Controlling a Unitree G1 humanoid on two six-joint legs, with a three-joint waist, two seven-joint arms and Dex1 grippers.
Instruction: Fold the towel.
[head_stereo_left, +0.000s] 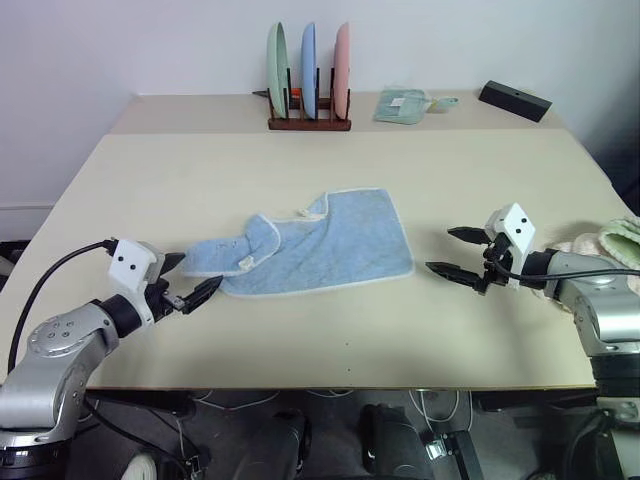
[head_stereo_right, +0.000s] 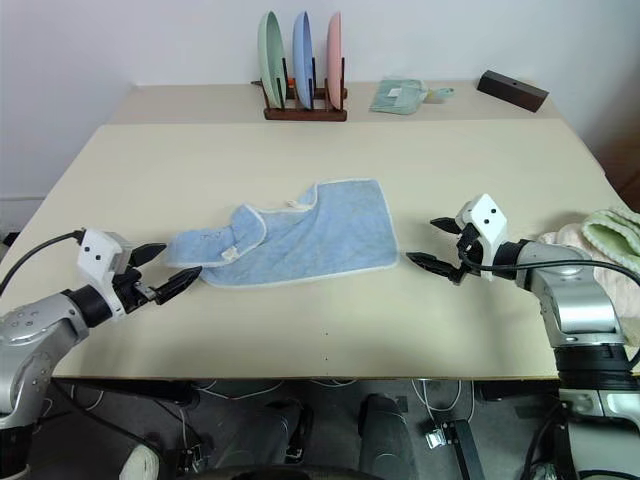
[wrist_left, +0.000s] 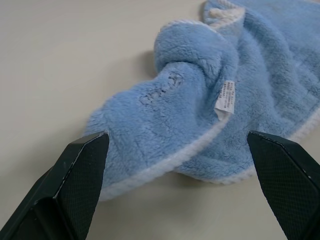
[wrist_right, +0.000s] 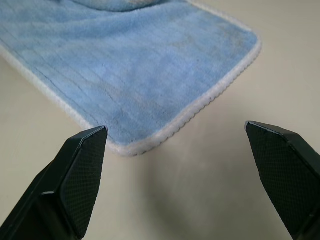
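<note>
The light blue towel (head_stereo_left: 330, 245) with white trim lies in the middle of the table, flat on its right half and bunched and folded over on its left half. My left gripper (head_stereo_left: 195, 275) is open just short of the towel's crumpled left end (wrist_left: 200, 100), where a small white label shows. My right gripper (head_stereo_left: 442, 250) is open and hovers just off the towel's near right corner (wrist_right: 135, 65), a small gap of bare table between them. Neither gripper holds anything.
At the back of the table (head_stereo_left: 340, 340) stand a wooden rack with three upright plates (head_stereo_left: 308, 75), a small pale green folded cloth (head_stereo_left: 402, 105) and a black box (head_stereo_left: 514, 100). Cream-and-green bundled towels (head_stereo_left: 610, 245) sit at the right edge, behind my right arm.
</note>
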